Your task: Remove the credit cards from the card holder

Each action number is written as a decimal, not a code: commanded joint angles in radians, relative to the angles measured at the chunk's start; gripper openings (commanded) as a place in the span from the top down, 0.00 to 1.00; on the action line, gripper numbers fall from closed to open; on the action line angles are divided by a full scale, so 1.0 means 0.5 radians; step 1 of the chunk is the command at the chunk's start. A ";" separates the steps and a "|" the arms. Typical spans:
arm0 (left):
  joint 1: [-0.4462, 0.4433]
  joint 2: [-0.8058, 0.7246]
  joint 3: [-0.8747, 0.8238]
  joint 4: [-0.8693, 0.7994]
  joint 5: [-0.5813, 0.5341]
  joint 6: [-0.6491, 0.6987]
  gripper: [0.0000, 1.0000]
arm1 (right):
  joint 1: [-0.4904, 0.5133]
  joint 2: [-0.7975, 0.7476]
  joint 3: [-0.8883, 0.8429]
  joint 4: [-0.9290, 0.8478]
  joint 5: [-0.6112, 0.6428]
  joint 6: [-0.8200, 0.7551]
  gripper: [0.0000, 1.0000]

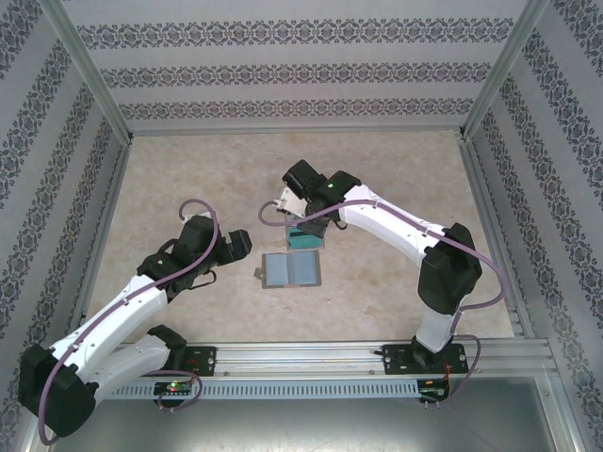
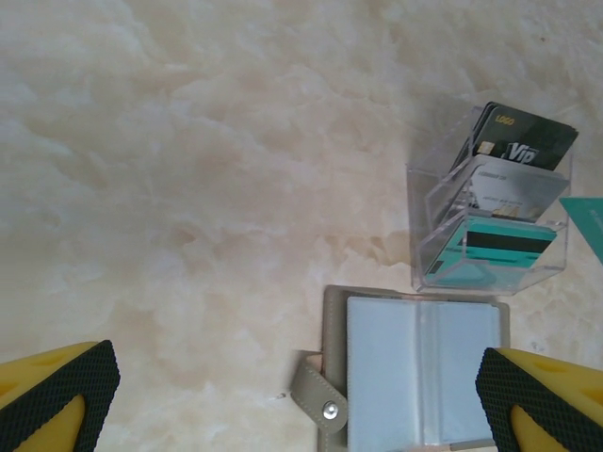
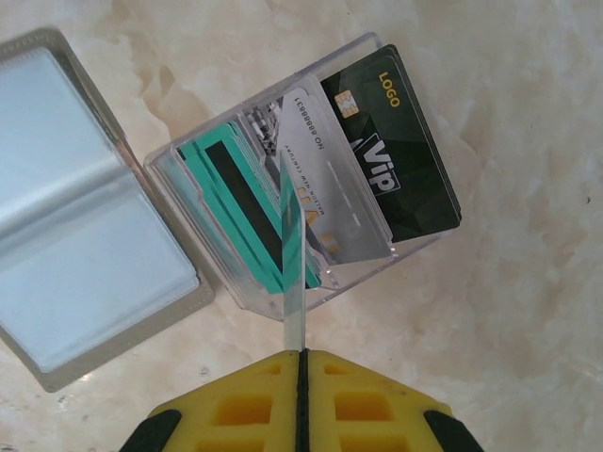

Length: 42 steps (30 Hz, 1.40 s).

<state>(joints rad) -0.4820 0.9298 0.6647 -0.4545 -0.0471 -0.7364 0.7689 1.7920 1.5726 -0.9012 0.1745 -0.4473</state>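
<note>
The tabletop (image 2: 188,169) looks like smooth polished marble. The card holder (image 2: 424,367) has a matt leathery cover, shiny clear plastic sleeves and a metal snap (image 2: 331,411). The card box (image 2: 421,217) is clear glossy plastic, and the credit cards (image 3: 405,160) are slick plastic.

Card holder (image 1: 291,270) on table (image 1: 188,179), rack (image 1: 307,237) of credit cards (image 3: 400,165) just behind it.

Tabletop (image 1: 188,179): pale, marbled beige.
Clear stand (image 2: 422,226): transparent box (stepped slots), upright on the tabletop.
Walls (image 1: 301,75): striped patterned paper.
Rail (image 1: 301,356): aluminium, along the near edge.
</note>
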 commanded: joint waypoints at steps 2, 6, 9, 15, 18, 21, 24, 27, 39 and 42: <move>0.021 -0.030 -0.017 -0.078 -0.069 -0.032 0.00 | 0.065 0.047 -0.061 0.056 0.167 -0.174 1.00; 0.025 -0.026 -0.016 -0.079 -0.056 -0.029 0.00 | 0.118 0.069 -0.110 0.129 0.268 -0.241 1.00; 0.025 -0.028 -0.026 -0.079 -0.058 -0.037 0.00 | 0.142 0.102 -0.124 0.148 0.298 -0.264 1.00; 0.024 -0.049 -0.035 -0.093 -0.065 -0.042 0.00 | 0.162 0.159 -0.127 0.172 0.318 -0.273 1.00; 0.028 -0.051 -0.036 -0.100 -0.065 -0.045 0.00 | 0.162 0.180 -0.137 0.183 0.317 -0.275 1.00; 0.027 -0.054 -0.039 -0.106 -0.064 -0.045 0.00 | 0.162 0.183 -0.164 0.201 0.316 -0.274 1.00; 0.027 -0.058 -0.047 -0.103 -0.066 -0.047 0.00 | 0.162 0.190 -0.184 0.208 0.303 -0.271 1.00; 0.026 -0.056 -0.050 -0.103 -0.064 -0.049 0.00 | 0.162 0.205 -0.206 0.216 0.280 -0.254 1.00; 0.030 -0.053 -0.055 -0.100 -0.053 -0.053 0.00 | 0.132 0.271 -0.147 0.233 0.344 -0.182 0.71; 0.033 -0.053 -0.055 -0.101 -0.053 -0.052 0.00 | 0.109 0.288 -0.110 0.226 0.354 -0.143 0.66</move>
<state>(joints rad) -0.4763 0.9184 0.6498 -0.4831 -0.0574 -0.7498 0.8379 1.9148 1.4822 -0.7811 0.3256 -0.5522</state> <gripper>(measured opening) 0.997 0.339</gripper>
